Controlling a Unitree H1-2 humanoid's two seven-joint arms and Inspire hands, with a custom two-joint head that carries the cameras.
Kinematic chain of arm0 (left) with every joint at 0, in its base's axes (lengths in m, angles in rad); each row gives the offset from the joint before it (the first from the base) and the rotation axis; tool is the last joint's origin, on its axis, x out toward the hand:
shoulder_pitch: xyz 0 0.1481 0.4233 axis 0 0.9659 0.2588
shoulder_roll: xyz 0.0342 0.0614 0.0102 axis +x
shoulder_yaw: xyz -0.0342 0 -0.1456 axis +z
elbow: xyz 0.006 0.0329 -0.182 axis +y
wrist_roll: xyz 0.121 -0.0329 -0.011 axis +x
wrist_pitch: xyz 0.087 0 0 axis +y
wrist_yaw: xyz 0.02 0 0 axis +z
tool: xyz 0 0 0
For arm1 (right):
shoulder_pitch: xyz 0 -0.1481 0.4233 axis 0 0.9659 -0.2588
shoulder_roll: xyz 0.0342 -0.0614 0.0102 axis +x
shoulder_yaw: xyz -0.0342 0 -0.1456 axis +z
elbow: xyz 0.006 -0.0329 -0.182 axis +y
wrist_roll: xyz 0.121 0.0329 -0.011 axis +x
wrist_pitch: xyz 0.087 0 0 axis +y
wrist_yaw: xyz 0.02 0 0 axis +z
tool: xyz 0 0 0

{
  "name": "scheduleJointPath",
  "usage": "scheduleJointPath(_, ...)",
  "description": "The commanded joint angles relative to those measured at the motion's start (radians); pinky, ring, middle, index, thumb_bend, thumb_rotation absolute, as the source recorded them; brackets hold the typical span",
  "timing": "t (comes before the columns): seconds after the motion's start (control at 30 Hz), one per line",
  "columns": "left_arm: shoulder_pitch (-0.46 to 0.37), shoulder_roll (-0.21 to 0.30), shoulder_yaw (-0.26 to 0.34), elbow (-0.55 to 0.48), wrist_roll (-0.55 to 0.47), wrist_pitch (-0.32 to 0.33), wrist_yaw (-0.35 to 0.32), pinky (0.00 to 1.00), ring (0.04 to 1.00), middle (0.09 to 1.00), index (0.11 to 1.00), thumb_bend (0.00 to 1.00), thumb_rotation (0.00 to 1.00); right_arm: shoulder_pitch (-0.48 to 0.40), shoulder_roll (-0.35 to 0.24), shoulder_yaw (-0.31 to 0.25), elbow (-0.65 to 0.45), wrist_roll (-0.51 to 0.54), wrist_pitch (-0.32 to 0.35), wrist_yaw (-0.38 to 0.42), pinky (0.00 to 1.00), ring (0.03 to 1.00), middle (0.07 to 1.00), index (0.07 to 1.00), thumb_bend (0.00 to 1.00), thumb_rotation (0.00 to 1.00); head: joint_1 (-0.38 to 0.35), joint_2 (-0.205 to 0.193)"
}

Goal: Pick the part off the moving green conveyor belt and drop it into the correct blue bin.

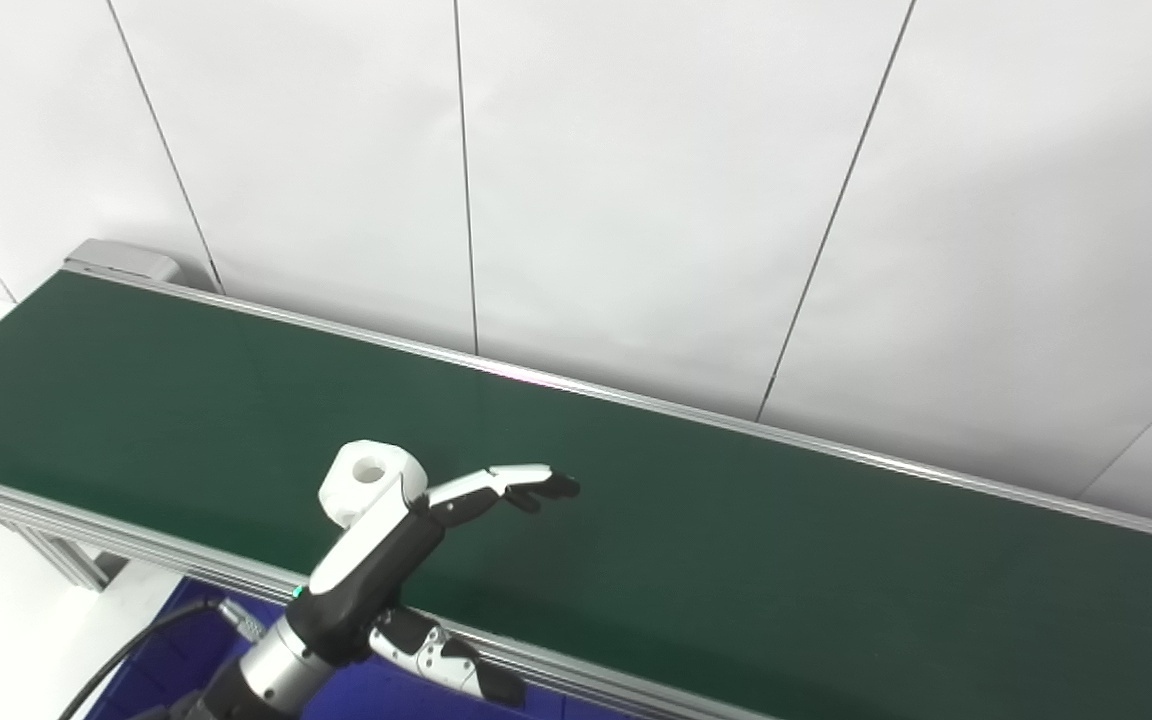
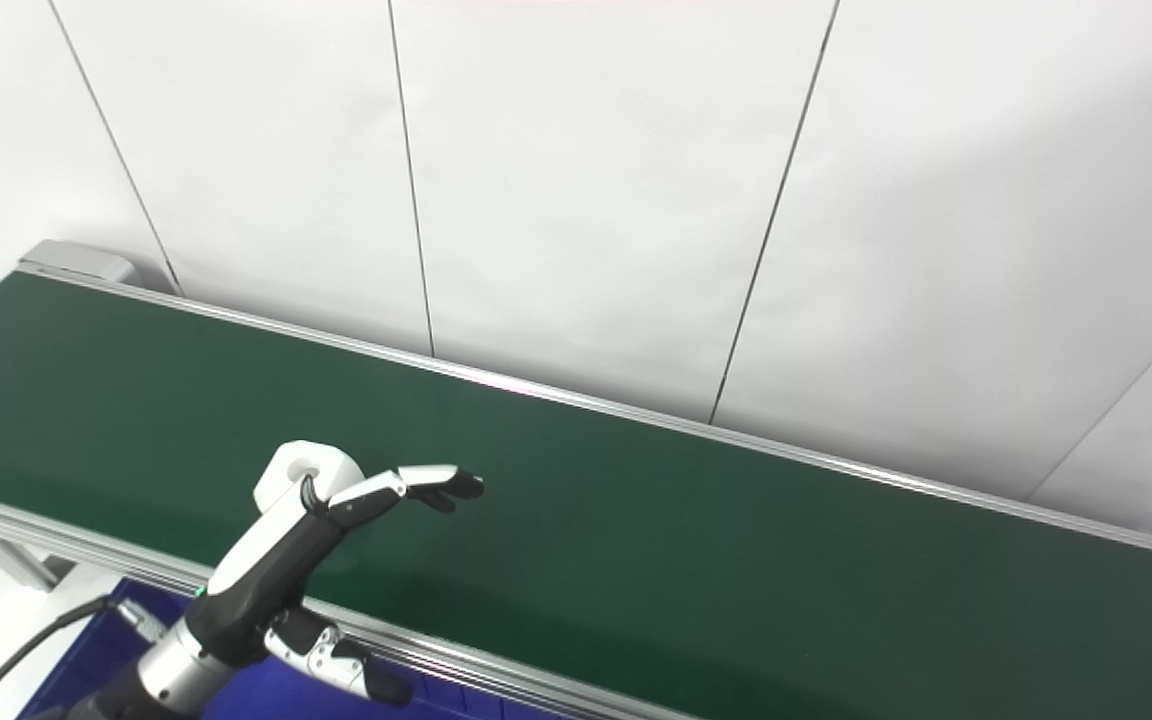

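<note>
A white blocky part [image 1: 371, 480] with a round hole in its top sits on the green conveyor belt [image 1: 736, 540], near the belt's front edge. My left hand [image 1: 406, 540] reaches over the front rail and lies against the part's right side, open, with its fingers [image 1: 516, 485] stretched out to the right past the part and its thumb [image 1: 446, 660] hanging low over the rail. The hand holds nothing. The part's lower right is hidden behind the hand. The part also shows in the right eye view [image 2: 304, 470]. My right hand is out of view.
A blue bin [image 1: 166, 650] lies below the belt's front rail at the bottom left, partly hidden by my arm. A black cable [image 1: 126, 655] runs beside the arm. A white panelled wall [image 1: 636, 200] stands behind the belt.
</note>
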Motion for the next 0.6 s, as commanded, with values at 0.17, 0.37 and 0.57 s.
scheduleJointPath(0.17,-0.063,0.007,0.114,0.017,0.053,0.118,-0.189,0.80,0.871,0.903,0.903,0.73,0.45,-0.006,-0.007,0.005,-0.023,-0.001,-0.044,-0.014,0.84,0.879,0.900,0.942,0.84,0.82,0.003,0.011)
scheduleJointPath(0.37,-0.139,0.020,0.182,0.126,0.084,0.165,-0.282,0.81,0.884,0.920,0.917,0.76,0.35,-0.005,-0.009,0.007,-0.027,0.005,-0.044,-0.018,0.84,0.874,0.895,0.935,0.83,0.82,0.001,0.013)
scheduleJointPath(0.57,-0.187,0.019,0.216,0.210,0.143,0.191,-0.330,0.84,0.895,0.919,0.928,0.87,0.15,-0.008,-0.015,0.014,-0.029,0.011,-0.044,-0.018,0.83,0.866,0.890,0.930,0.82,0.79,0.003,0.013)
